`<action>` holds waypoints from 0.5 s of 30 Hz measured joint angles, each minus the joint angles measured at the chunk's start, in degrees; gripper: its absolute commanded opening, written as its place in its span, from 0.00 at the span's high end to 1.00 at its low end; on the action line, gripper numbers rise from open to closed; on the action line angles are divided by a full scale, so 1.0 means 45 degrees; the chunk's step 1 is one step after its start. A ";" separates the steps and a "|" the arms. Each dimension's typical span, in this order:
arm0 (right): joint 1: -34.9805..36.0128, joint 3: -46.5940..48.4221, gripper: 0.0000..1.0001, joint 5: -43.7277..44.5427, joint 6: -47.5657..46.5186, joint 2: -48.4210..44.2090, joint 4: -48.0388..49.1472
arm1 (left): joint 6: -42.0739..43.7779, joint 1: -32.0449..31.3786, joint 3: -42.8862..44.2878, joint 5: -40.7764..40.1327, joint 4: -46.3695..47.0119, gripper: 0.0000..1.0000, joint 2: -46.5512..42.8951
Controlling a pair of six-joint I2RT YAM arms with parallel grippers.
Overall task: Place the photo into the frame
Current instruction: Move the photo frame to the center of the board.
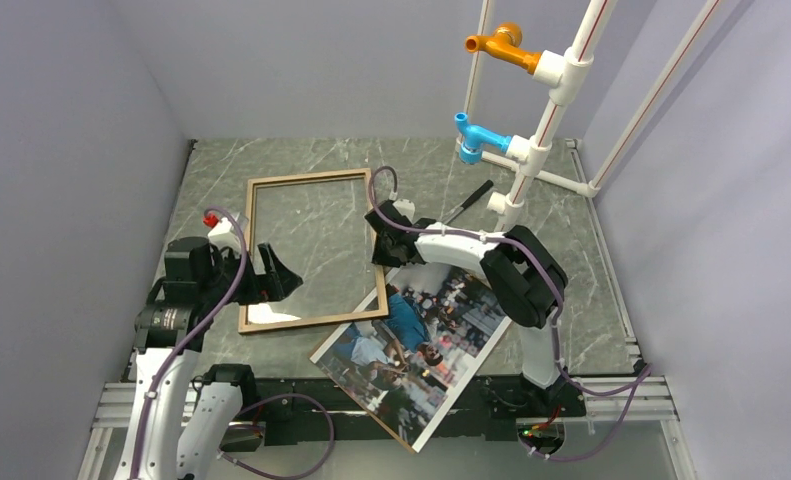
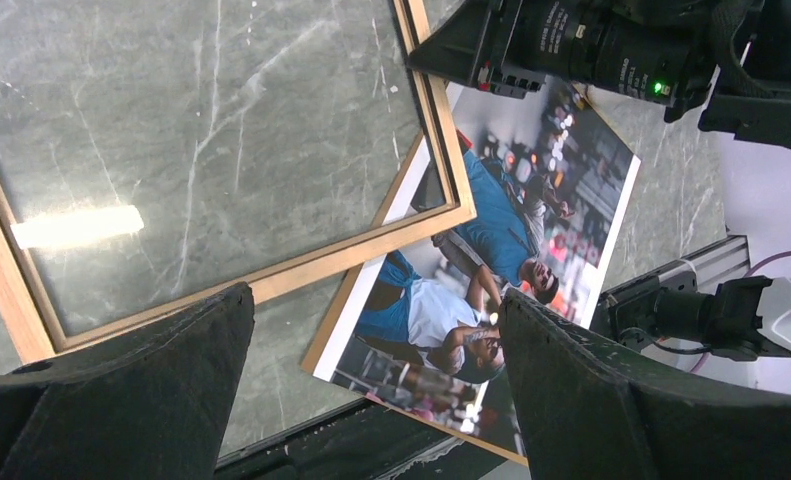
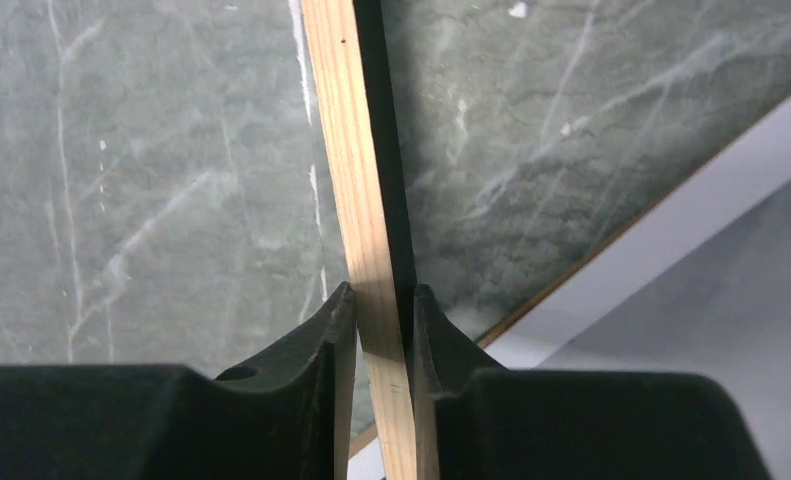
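right claw [image 3: 383,310] clamped on frame [image 3: 356,150] right rail. left claw [image 2: 376,300] wide apart above near rail. photo [image 1: 421,340] face up on bench [image 1: 591,260], part of one edge under frame.

right claw [image 3: 383,297] pinching the frame [image 3: 343,120] rail, wood side left, black side right, marble table [image 3: 151,180] beneath

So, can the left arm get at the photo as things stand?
Likely yes: its jaws stand open, and most of the photo lies bare beside them; only part of one edge sits under the frame.
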 measured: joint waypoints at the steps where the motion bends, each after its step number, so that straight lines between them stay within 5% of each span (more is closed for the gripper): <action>1: -0.0005 0.0189 0.84 0.0029 -0.0053 0.0063 -0.0112 | 0.0000 0.0000 -0.0034 0.0000 -0.0005 0.06 -0.0005; 15: -0.0301 0.2433 0.86 0.0000 -0.0097 0.1554 -0.0835 | -0.0316 -0.0034 -0.1282 0.0058 -0.0010 0.08 -0.0505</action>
